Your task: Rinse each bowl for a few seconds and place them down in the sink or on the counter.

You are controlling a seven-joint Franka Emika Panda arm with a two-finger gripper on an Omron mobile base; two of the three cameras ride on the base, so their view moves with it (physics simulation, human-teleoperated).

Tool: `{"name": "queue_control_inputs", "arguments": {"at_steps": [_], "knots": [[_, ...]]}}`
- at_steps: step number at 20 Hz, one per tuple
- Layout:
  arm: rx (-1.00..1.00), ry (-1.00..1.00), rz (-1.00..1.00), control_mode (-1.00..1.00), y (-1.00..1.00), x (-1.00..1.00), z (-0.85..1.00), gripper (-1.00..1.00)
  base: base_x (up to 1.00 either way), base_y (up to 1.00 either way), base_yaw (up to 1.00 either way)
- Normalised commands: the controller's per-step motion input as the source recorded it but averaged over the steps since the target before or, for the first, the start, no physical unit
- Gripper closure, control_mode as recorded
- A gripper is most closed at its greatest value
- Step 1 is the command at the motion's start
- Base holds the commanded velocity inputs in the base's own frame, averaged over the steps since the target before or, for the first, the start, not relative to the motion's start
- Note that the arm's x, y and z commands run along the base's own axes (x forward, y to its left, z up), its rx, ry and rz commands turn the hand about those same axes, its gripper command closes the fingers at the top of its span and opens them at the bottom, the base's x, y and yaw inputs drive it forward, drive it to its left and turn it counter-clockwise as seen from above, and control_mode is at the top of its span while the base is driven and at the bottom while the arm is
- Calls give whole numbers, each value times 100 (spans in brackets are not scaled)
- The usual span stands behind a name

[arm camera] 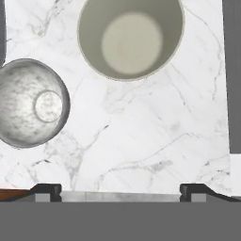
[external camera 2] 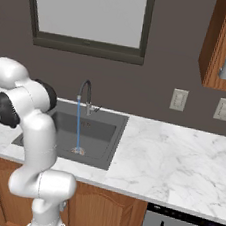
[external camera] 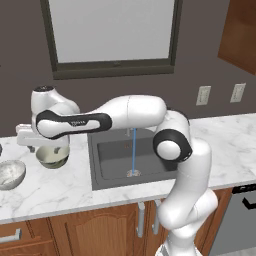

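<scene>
Bowls first: both sit on the tabletop (external camera: 65, 180) left of the sink (external camera: 132, 157), neither one rinsed or lifted as far as I can judge. My end effector (arm camera: 120, 190) hangs above them pointing straight down, its fingertips (arm camera: 47, 190) spread as wide as they go, with nothing between them but bare marble. In the left base view my hand sits just over the olive bowl (external camera: 52, 156), hiding part of its rim.

Looking along the end effector, the olive bowl (arm camera: 130, 37) lies ahead of my fingers, mouth up, pale inside showing. The marbled bowl (arm camera: 31, 109) is off to one side, also upright, close to the olive one but apart from it. In the left base view the marbled bowl (external camera: 11, 174) is farther from the sink.

My arm reaches out leftward across the basin to get here. Beyond it the faucet (external camera 2: 86, 95) is running, a thin blue stream (external camera 2: 77, 125) falling to the drain (external camera 2: 78, 151). That is why I judge the olive bowl the sensible first pick: it is nearer the water, so the carry is short. The jaws stand apart so one finger can go inside the rim and one outside; I must shift toward the rim before descending, or I would close on nothing.
</scene>
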Motion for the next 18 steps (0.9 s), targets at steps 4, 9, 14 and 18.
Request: {"name": "queue_control_inputs", "arguments": {"at_steps": [4, 9, 14, 18], "knots": [[0, 0, 0, -100, 12, 0, -11, -100, 0, 0, 0], [0, 0, 0, -100, 13, 0, -8, -100, 0, 0, 0], [0, 0, 0, -100, 14, 0, -12, -100, 0, 0, 0], [0, 0, 0, -100, 11, 0, -13, -100, 0, 0, 0]]}}
